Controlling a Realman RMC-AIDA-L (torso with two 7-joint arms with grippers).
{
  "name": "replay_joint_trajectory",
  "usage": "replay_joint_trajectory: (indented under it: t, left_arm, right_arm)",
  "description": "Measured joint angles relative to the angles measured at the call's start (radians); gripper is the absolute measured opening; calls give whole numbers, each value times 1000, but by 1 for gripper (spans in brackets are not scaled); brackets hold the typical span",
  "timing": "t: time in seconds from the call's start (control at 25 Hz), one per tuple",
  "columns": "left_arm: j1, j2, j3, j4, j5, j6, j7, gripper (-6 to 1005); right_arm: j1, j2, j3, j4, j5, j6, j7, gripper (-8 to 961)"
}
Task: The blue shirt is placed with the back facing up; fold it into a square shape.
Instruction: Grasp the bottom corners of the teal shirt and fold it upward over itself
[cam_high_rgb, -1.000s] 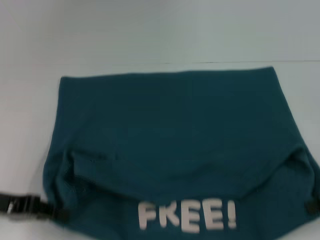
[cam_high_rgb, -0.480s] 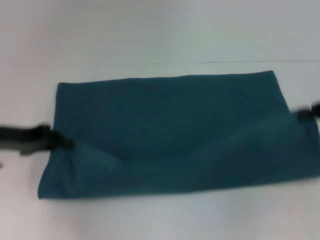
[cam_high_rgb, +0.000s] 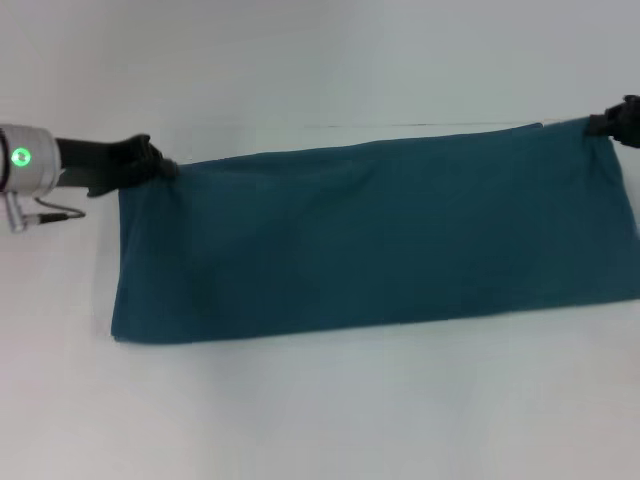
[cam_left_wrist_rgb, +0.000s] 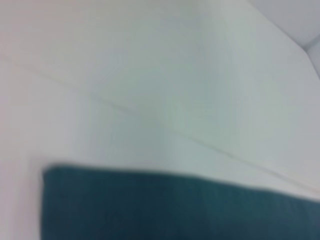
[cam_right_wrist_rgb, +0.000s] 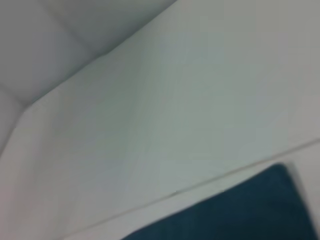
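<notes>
Over the white table the blue shirt hangs as a wide band, my left gripper and right gripper pinching its far corners, so I should lower both evenly, keeping that edge taut.

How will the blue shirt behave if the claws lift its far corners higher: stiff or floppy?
Probably floppy: the blue shirt hangs limp from the claws. Held at both far corners by the left claw and right claw, its middle would likely sag.

blue shirt: plain dark teal | table: white | left gripper: black
</notes>
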Motion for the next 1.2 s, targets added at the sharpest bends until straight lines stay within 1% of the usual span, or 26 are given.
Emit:
replay_joint_trajectory:
  t: [0.08,0.16,0.28,0.44,0.68,0.92,1.2]
  left_arm:
    - [-8,-9,15,-23,0,-94,-1,29]
    - [-12,-14,36,-41,1,-153,-1,29]
    - [-12,-19,60,-61,3,-213,-4,28]
    - [-9,-20,61,-61,3,-236,-7,28]
    - [-14,-19,61,-61,3,-259,-8,28]
    - [-18,-22,61,-58,2,-271,-15,29]
    - [-19,-27,65,-52,2,-285,-33,29]
  right_arm:
    - [17,17,-42,20,0,98,-5,37]
    - [34,26,-89,42,-1,175,-5,37]
    - [60,34,-145,67,-2,260,-2,38]
    - [95,38,-191,93,-5,317,4,38]
    - [121,34,-208,129,-5,362,4,39]
    - [140,30,-234,133,-6,359,5,38]
    - [157,30,-254,137,-6,366,5,37]
